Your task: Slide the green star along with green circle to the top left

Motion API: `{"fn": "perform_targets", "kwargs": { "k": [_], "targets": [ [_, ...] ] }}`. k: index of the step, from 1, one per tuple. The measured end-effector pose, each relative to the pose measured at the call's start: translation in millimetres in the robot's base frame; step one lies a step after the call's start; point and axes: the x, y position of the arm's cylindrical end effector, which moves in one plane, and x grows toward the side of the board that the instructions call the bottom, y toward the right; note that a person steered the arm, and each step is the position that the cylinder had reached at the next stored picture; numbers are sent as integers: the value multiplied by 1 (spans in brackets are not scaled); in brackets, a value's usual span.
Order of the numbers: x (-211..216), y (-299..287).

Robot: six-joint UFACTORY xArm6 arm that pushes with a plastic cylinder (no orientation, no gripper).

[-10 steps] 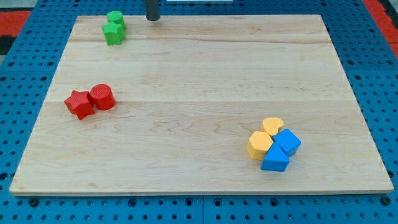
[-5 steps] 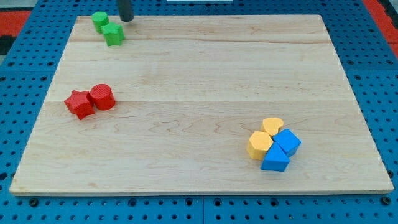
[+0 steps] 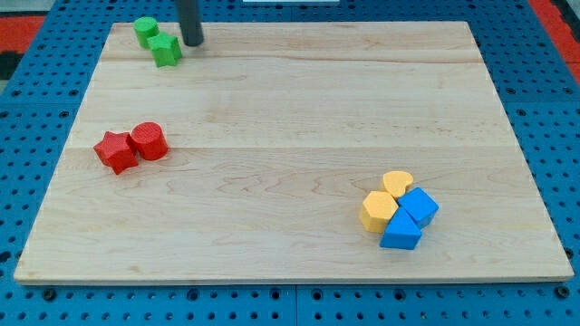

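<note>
The green star (image 3: 166,50) and the green circle (image 3: 145,31) sit touching near the board's top left corner, the circle up and left of the star. My tip (image 3: 192,42) stands just to the right of the star, a small gap from it, not touching either green block.
A red star (image 3: 116,151) and a red cylinder (image 3: 149,140) touch at the view's left middle. At the lower right, a yellow heart (image 3: 397,182), a yellow hexagon (image 3: 378,210), a blue cube (image 3: 419,206) and a blue triangle (image 3: 401,233) cluster together. The wooden board (image 3: 299,109) lies on blue pegboard.
My tip moved left along the top edge and pushed the green circle left beside the star, then drew slightly down and right. The other blocks stayed put.
</note>
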Motion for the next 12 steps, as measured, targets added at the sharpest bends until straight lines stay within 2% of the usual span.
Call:
{"fn": "perform_targets", "kwargs": {
  "k": [2,4,6,9,12],
  "targets": [
    [-5,-12],
    [29,20],
    [35,-23],
    [76,-43],
    [51,-53]
  ]
}}
